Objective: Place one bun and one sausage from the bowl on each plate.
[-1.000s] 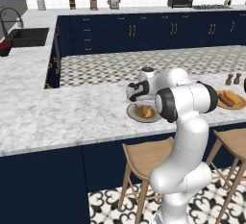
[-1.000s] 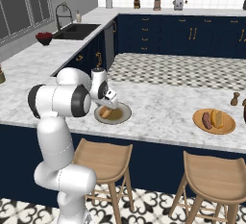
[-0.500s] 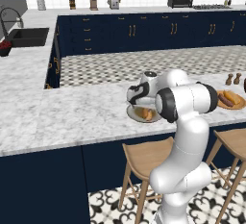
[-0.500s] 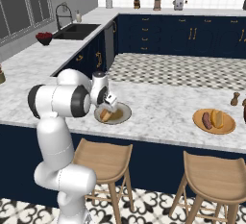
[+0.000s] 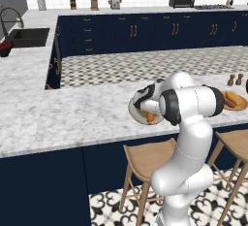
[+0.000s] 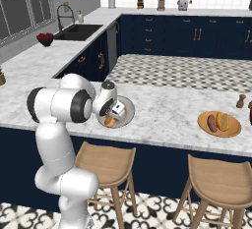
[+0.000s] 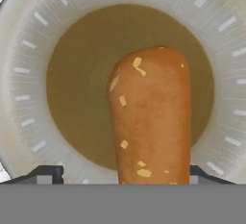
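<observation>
1. Sink (image 6: 78, 31), far left, set in the left side counter; a dark bowl (image 6: 45, 39) of red items stands beside it.

2. Gripper (image 6: 114, 115), low over the grey plate (image 6: 129, 109) on the near marble counter (image 6: 162, 117). The hand view shows its 2 dark fingertips (image 7: 48, 174) standing either side of the base of a bun (image 7: 150, 117). Judged open around the bun, though actual contact at the pads is cut off by the frame edge.

3. Bun, golden-brown, elongated, flecked with pale seeds, lying over the plate's brownish centre and reaching toward the rim. It rests on the plate. Handling, as judgement: light, soft, compressible, dry crust with fair grip. Best held across its narrow width near 1 end or mid-length with gentle pressure; a hard squeeze would dent it.

4. Grey plate: 1 orange-brown item visible on it in the base views. No sausage seen here.

5. Orange plate (image 6: 203, 125), well apart to the right on the same counter, bearing 1 sausage (image 6: 212, 122) and 1 bun (image 6: 223, 121) side by side. This plate looks complete.

6. 2 wooden stools (image 6: 108, 164) below the counter edge.
</observation>
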You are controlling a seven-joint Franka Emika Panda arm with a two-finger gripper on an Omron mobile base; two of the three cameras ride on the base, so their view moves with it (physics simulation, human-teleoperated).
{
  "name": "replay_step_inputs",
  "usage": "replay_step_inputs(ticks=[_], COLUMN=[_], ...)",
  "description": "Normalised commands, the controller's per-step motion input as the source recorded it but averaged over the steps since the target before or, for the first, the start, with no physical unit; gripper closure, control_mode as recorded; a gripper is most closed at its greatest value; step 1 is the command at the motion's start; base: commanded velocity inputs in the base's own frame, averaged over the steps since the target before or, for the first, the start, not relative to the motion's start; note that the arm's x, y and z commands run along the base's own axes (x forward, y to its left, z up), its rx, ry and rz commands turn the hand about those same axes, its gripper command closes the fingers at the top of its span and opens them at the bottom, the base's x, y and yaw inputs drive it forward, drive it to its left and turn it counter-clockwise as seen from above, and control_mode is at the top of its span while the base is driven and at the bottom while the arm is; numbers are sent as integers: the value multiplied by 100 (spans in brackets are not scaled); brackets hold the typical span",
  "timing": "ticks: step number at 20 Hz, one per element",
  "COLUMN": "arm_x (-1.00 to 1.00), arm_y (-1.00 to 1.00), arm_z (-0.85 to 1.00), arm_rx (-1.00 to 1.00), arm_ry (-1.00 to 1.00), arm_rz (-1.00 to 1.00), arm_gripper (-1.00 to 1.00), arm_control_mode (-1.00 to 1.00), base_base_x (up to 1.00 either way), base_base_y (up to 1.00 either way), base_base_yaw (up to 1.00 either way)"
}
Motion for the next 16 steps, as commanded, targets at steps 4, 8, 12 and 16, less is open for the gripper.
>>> replay_step_inputs(ticks=[4, 8, 12, 16], arm_x=[0, 6, 15, 10], arm_y=[-1, -19, -2, -1], arm_z=[3, 4, 34, 48], arm_rx=[0, 0, -2, -4], arm_ry=[0, 1, 6, 5], arm_rz=[0, 0, 0, 0], arm_gripper=[-100, -100, -100, -100], arm_control_mode=[-100, -100, -100, -100], base_base_x=[0, 0, 0, 0], base_base_y=[0, 0, 0, 0], base_base_yaw=[0, 0, 0, 0])
